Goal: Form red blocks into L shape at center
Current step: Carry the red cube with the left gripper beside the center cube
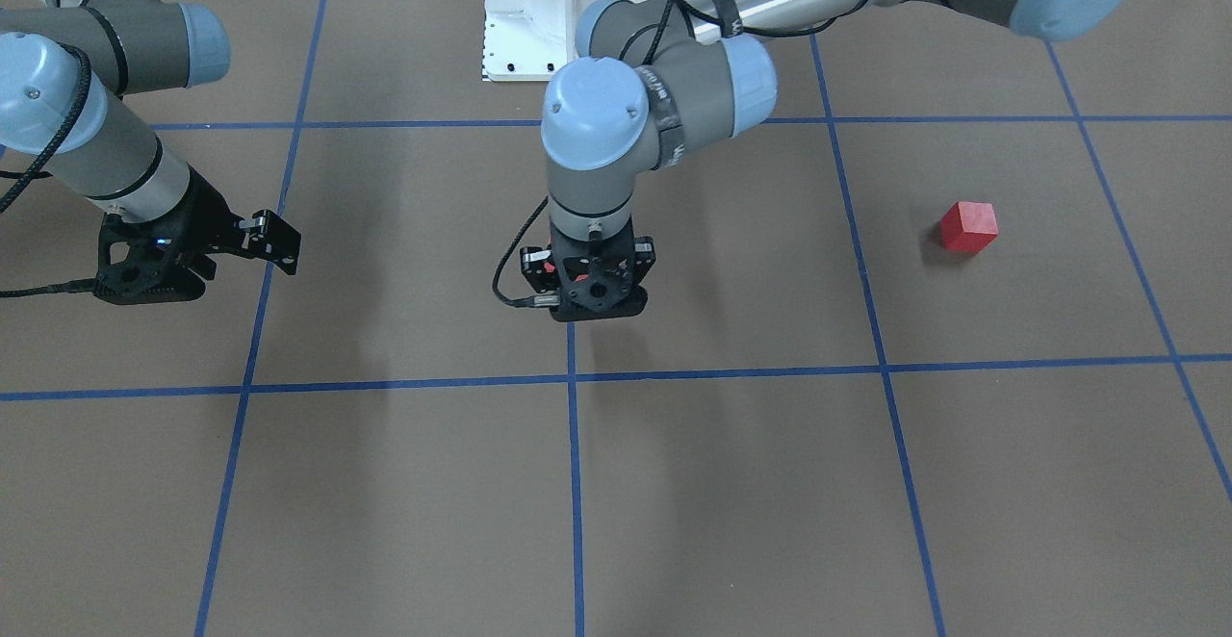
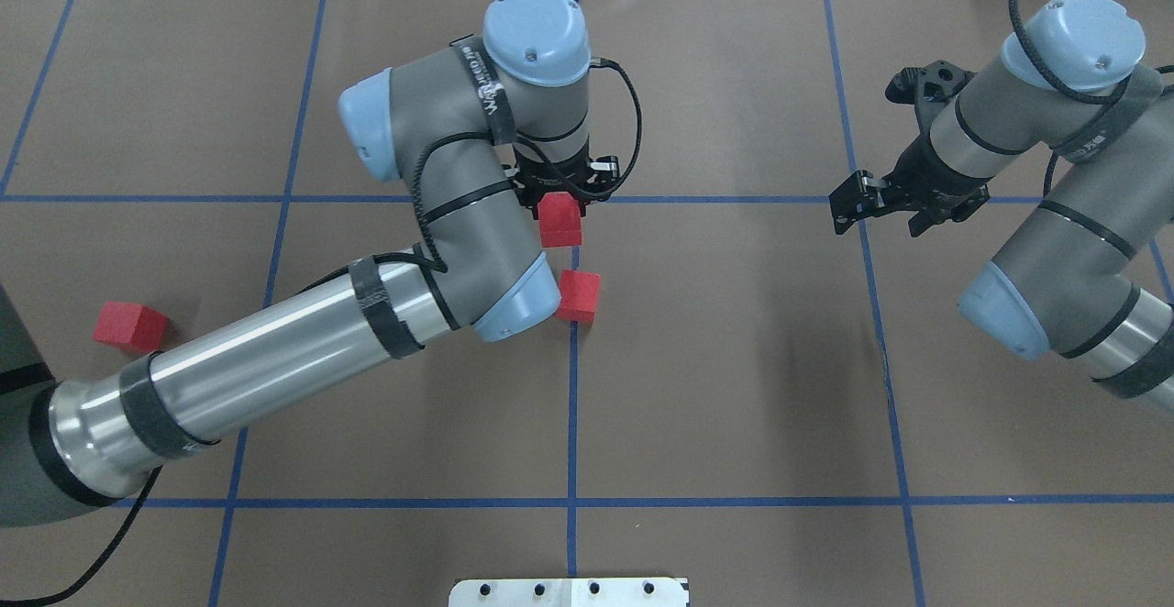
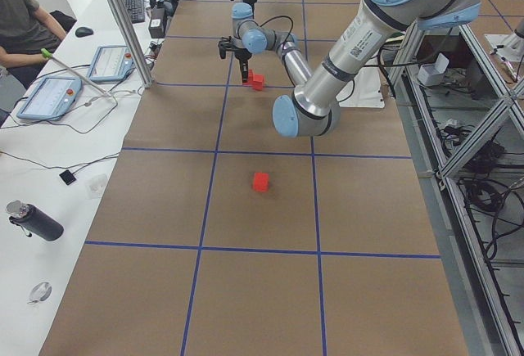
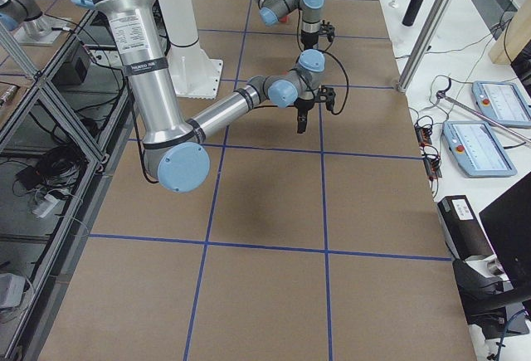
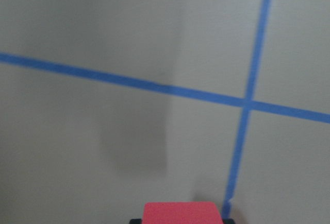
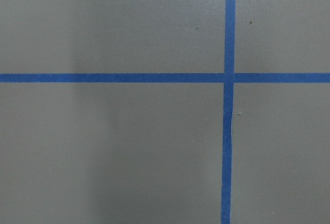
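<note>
My left gripper (image 2: 561,196) is shut on a red block (image 2: 559,220) and holds it just above the brown surface at the middle blue tape line (image 2: 572,387). The held block shows at the bottom of the left wrist view (image 5: 179,212) and peeks out in the front view (image 1: 549,268). A second red block (image 2: 578,295) lies on the table just in front of it, next to the line. The third red block (image 2: 131,325) lies far off on my left, also in the front view (image 1: 968,226). My right gripper (image 2: 851,202) hangs empty over my right side, its fingers wide open.
The white base plate (image 2: 569,591) sits at the near table edge. My left forearm (image 2: 275,350) stretches across the left half between the third block and the center. A person and tablets (image 3: 49,94) are beyond the far edge.
</note>
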Controlling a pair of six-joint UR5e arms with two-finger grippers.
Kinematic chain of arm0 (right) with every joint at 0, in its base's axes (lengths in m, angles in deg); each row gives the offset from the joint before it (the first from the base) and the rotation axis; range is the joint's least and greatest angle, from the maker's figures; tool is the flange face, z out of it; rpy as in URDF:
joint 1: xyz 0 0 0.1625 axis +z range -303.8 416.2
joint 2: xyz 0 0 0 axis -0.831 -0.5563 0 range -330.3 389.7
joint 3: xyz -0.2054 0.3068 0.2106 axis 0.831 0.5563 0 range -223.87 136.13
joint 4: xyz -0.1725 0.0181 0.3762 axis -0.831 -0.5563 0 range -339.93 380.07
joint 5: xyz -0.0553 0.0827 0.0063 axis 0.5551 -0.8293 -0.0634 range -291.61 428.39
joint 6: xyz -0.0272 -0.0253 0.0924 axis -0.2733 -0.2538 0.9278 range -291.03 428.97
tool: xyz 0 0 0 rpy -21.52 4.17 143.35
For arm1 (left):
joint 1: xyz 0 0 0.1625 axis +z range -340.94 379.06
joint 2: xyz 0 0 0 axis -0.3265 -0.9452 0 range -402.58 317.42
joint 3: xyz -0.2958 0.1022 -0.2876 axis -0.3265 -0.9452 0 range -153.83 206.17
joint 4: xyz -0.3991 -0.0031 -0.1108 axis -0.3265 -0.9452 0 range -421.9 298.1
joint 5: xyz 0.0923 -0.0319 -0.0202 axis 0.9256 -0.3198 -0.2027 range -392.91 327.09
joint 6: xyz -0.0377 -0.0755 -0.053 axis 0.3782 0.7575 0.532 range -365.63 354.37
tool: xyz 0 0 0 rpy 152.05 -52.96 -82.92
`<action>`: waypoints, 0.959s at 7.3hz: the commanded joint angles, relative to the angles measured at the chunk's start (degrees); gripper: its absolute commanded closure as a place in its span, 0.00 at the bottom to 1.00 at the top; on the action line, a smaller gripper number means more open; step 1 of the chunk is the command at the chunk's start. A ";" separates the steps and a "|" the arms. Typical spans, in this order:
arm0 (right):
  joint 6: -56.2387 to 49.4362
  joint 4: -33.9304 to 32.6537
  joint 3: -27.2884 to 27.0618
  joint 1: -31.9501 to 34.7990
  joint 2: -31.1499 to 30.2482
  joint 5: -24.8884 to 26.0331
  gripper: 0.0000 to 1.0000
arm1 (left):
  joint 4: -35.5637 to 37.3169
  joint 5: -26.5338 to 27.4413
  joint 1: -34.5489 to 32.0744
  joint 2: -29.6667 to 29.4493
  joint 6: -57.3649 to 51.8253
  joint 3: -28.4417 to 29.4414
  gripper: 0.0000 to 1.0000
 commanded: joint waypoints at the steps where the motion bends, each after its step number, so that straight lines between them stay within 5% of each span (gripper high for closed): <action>1: 0.07 0.03 -0.09 0.00 0.30 0.01 0.00 | -4.10 1.72 0.09 -3.63 -4.25 8.36 1.00; 7: 0.07 0.03 0.96 -0.26 0.82 1.07 0.00 | -5.45 1.72 3.43 -3.28 -3.29 10.33 1.00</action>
